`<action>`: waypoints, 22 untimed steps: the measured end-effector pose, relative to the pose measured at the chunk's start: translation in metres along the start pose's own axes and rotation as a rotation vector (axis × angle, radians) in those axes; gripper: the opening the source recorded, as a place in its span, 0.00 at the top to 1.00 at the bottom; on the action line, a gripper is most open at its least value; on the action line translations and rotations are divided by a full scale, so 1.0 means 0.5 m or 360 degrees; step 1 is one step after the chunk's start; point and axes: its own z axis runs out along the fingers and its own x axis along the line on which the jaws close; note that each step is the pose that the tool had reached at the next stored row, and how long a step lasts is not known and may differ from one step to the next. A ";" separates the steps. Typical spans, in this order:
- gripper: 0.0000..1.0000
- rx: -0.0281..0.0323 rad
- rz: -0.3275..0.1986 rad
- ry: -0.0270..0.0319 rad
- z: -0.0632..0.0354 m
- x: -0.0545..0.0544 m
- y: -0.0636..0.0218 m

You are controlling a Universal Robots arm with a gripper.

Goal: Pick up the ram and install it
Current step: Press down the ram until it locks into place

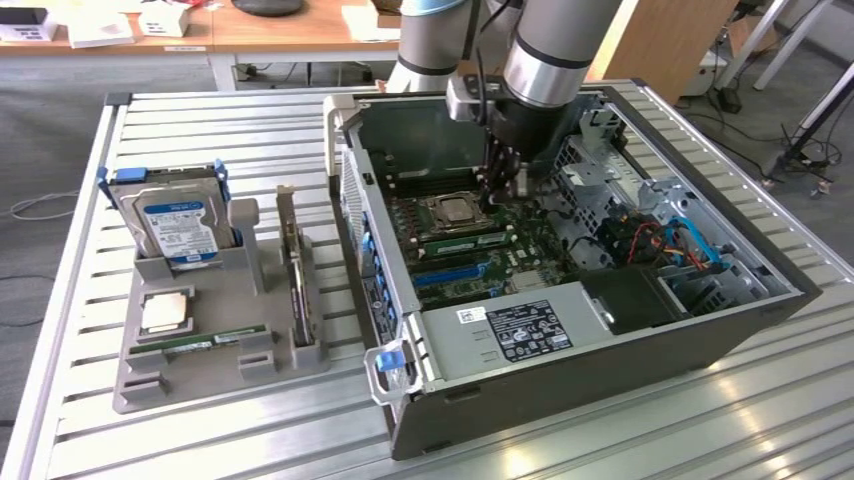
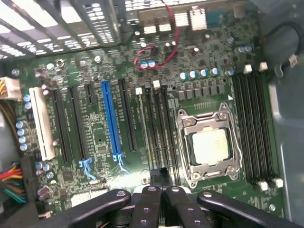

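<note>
Jaws clenched inside the computer case (image 1: 747,300), gripper (image 2: 159,190) low over the motherboard's memory slots (image 2: 159,128) — keep any downward push square and gentle.

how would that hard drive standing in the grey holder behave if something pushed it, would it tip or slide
The hard drive stands on edge in a slot of the grey holder, so a light sideways push would probably be checked by the slot walls. It rises well above the slot, so a push near its top might rock it. Its metal case looks rigid and likely heavy for its size.
</note>
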 end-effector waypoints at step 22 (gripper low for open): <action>0.89 0.00245 0.0535 -0.00187 0.002 0.000 0.000</action>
